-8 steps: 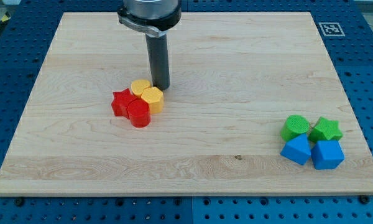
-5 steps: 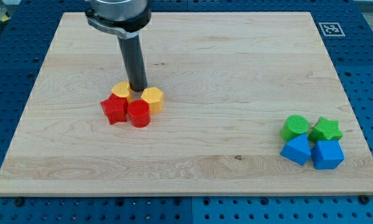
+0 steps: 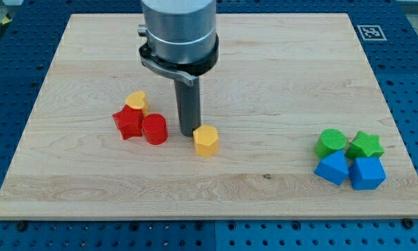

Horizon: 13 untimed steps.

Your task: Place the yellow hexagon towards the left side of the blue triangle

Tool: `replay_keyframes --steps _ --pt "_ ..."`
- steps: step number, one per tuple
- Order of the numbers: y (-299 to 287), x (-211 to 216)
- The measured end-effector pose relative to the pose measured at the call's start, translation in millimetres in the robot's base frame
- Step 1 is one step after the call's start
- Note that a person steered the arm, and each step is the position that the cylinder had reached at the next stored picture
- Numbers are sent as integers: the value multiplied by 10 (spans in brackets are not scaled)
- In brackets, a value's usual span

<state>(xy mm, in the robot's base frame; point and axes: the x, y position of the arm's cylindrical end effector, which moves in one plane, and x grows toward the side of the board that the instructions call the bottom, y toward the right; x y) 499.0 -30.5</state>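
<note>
The yellow hexagon (image 3: 205, 140) lies alone near the board's middle, low in the view. My tip (image 3: 189, 134) stands just to its upper left, touching or nearly touching it. The blue triangle (image 3: 332, 168) sits at the view's lower right, far to the right of the hexagon. A second yellow block (image 3: 136, 102), a red star (image 3: 127, 123) and a red cylinder (image 3: 155, 130) form a group to the left of my tip.
A blue block (image 3: 367, 173) lies right of the blue triangle. A green cylinder (image 3: 331, 141) and a green star-like block (image 3: 365, 145) sit just above them. The wooden board (image 3: 265, 70) rests on a blue perforated table.
My tip has swept right and down, pushing the yellow hexagon out of the cluster toward the lower right. The other yellow block, red star and red cylinder stay at the left.
</note>
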Motion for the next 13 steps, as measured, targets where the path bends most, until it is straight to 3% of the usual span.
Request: replay_keyframes --steps 2,5,11,13 --pt "-63 203" --pt "381 401" --pt "871 446" --pt "1296 446"
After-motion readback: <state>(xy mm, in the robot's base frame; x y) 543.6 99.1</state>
